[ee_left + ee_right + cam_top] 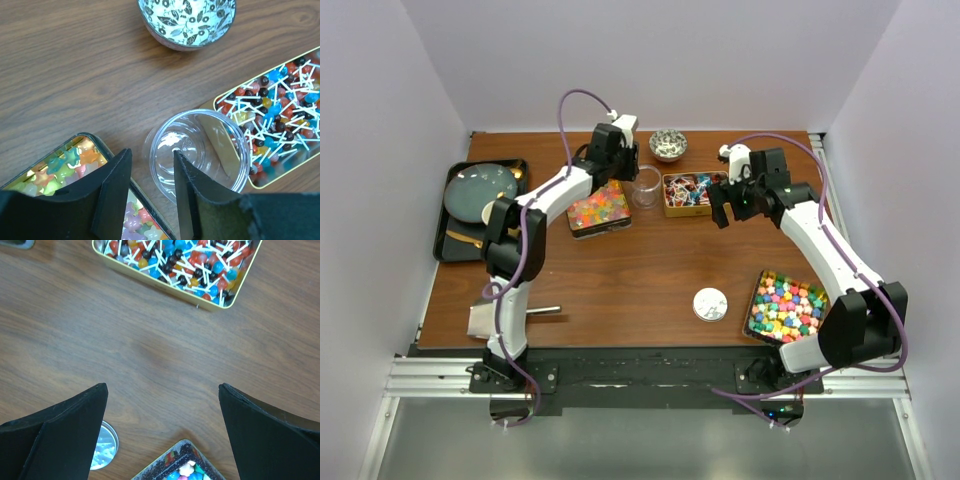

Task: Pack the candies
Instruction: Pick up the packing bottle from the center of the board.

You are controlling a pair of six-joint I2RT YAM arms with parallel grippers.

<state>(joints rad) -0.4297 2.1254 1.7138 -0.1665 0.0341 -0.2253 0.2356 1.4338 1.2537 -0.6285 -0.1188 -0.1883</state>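
I find the left gripper (151, 159) half-parted, empty, above the clear cup (200, 145) rim — gummies (65, 165) just left.

Cup (205, 145) left of lollipops (280, 115) in tin (274, 176)

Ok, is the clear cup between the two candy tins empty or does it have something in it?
Empty. The left wrist view looks straight into the clear cup down to its bare bottom, with nothing inside.
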